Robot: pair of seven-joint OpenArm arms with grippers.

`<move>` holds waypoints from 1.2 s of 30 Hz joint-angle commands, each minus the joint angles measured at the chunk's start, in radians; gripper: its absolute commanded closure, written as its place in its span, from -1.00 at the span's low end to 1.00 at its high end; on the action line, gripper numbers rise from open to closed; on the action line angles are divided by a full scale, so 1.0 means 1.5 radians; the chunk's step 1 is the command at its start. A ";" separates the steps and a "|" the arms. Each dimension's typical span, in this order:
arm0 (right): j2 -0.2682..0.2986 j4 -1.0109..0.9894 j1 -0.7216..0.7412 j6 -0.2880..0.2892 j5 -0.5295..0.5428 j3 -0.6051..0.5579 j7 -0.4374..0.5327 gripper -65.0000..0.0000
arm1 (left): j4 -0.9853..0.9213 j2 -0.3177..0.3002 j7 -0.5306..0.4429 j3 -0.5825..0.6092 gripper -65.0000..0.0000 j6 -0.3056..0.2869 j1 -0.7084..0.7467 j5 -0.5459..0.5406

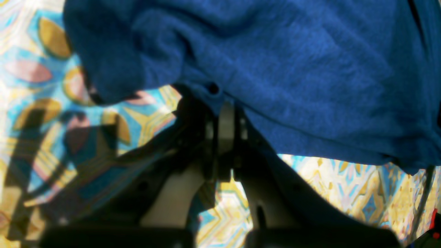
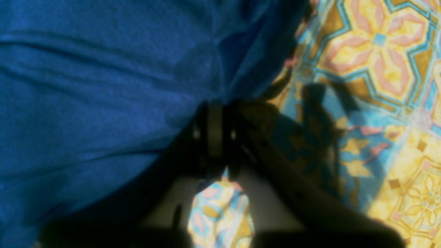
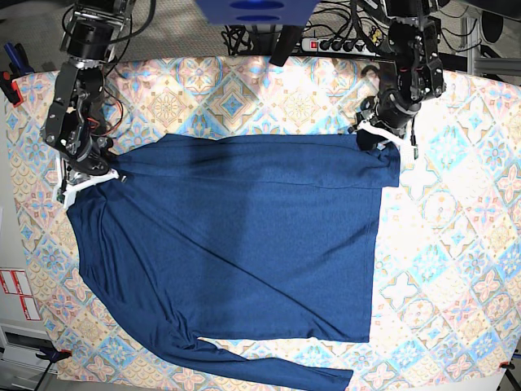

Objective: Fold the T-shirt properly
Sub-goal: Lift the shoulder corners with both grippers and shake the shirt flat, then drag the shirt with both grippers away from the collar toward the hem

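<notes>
So both arms are clamped on the dark navy-blue soft knit long-sleeved T-shirt [image 3: 244, 244], which lies spread on the colourful patterned tablecloth [image 3: 456, 244]. Left gripper [image 1: 225, 113] has its jaws pinched shut on a cloth edge bunched right at the tips. Right gripper [image 2: 215, 127] is likewise clenched on fabric, the shirt trailing away beside its jaws.

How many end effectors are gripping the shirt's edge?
2. The left end effector pinches the T-shirt at its far corner on the base view's right; the right end effector pinches the far corner on that view's left.
</notes>
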 commanded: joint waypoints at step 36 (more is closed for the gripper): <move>0.008 0.092 0.019 0.003 0.002 0.003 0.011 1.00 | 0.109 -0.122 -0.081 -0.107 1.00 -0.002 0.055 -0.119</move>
